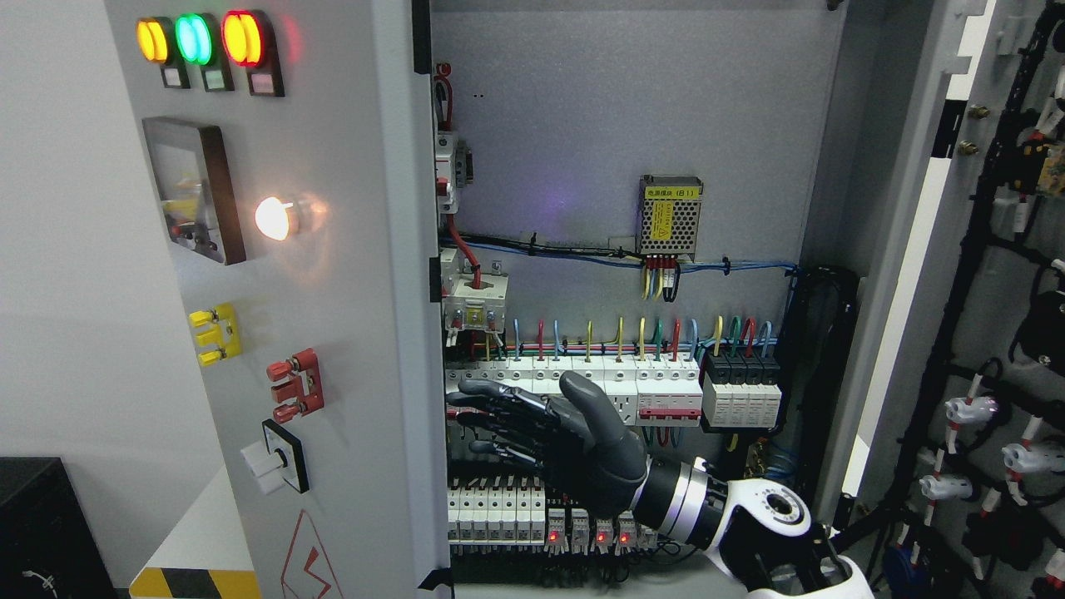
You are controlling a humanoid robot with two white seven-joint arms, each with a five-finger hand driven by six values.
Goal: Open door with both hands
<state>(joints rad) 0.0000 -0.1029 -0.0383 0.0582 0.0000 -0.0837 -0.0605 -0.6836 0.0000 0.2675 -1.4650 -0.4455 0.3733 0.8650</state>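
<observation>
An electrical cabinet stands open. Its left door, grey with lamps and switches on its face, is swung toward me, its inner edge running down the middle of the head view. The right door is swung wide at the right, showing wiring on its inside. My right hand comes in from the lower right and reaches left, with its dark fingers stretched out and relaxed, their tips close to the left door's edge. It holds nothing. The left arm does not show.
Inside the cabinet are rows of white breakers, coloured wires, a meshed power supply and a lower breaker row with red lights. A black box sits at lower left.
</observation>
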